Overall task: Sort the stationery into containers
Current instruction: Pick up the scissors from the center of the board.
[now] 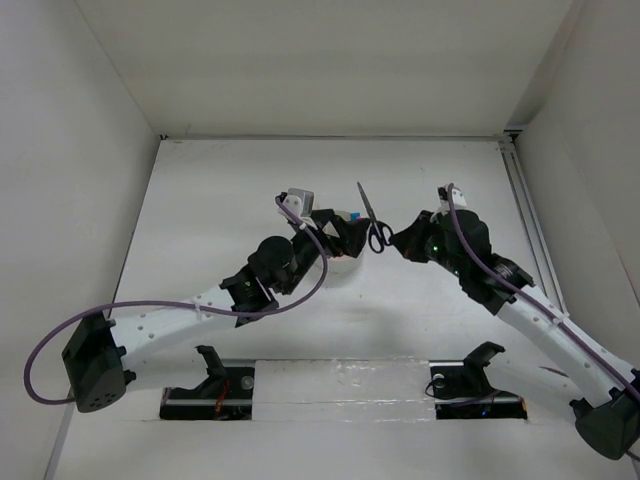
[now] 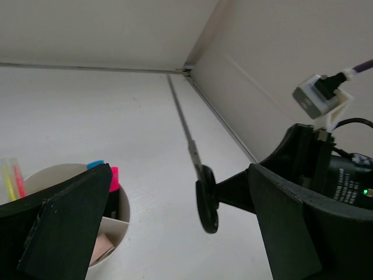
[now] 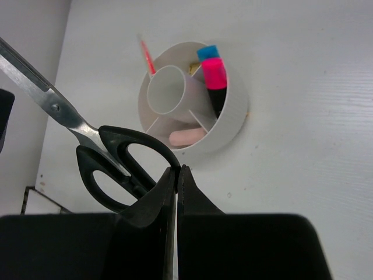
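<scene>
While reading the top view, found the scissors (image 1: 371, 222) at frame centre, lifted off the table (image 1: 240, 180), blades closed and pointing toward the upper edge. Found the right gripper (image 3: 176, 172) pinched fully shut on the rim of one black handle loop, at lower centre of its wrist view. Judged this thin-edge pinch the reason for the blades hanging free toward the upper left there.

Found the left gripper (image 2: 180, 233) spread wide and holding nothing, with the scissor handles between its fingers in its own view; no contact visible. Judged this as readiness for a handover or a steadying grip.

Located the round white organizer (image 3: 236, 111) on the table, upper centre of the right wrist view. Noted:
- blue-capped marker (image 3: 207, 52) and pink-capped marker (image 3: 214, 73) upright together in one wedge
- thin pink pen (image 3: 147, 55) in another wedge
- a pale pink piece (image 3: 186, 137) lying in a lower wedge
- centre cup apparently empty

Judged delivery of the scissors as not yet done. Risk: pivoting in so slight a grip.

Surface: matte white tabletop. Room: plain white walls (image 1: 300, 60) on three sides, with a thin rail (image 1: 525, 210) along the right edge.
</scene>
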You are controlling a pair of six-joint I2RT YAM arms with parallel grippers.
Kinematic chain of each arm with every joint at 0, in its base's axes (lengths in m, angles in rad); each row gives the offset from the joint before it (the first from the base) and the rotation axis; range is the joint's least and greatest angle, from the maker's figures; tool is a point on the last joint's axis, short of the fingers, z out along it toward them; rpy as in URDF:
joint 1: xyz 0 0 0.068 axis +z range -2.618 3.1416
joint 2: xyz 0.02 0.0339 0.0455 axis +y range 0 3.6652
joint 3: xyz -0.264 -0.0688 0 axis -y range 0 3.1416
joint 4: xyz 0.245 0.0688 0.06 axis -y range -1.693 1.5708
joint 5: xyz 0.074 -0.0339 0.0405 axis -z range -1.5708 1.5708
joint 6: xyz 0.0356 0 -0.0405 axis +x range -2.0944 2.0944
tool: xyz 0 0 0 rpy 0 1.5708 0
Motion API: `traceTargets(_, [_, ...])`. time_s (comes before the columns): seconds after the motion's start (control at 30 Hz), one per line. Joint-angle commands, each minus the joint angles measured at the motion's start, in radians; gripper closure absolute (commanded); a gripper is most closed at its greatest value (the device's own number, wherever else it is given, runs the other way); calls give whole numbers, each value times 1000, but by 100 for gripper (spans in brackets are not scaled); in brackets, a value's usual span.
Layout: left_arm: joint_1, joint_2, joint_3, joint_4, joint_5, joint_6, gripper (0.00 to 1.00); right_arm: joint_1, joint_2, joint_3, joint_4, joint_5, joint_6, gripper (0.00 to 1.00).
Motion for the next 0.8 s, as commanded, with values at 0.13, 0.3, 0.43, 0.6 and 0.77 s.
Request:
traceTargets(0.13, [-2,-25,-12,149,114,23,0,94,34,54,106,5,24,100])
traceTargets(0.3, [-2,-4,-1,131,137,14,0,127,34,54,138,14,33,100])
traceTargets(0.43, [-2,-4,-15,150,137,14,1,127,25,54,138,14,33,100])
traceTargets(0.6, [-2,-4,-24,151,127,14,15,127,-9,54,156,2,22,100])
traceTargets(0.77, [-2,6,-24,171,138,23,33,137,-41,40,178,-16,13,100])
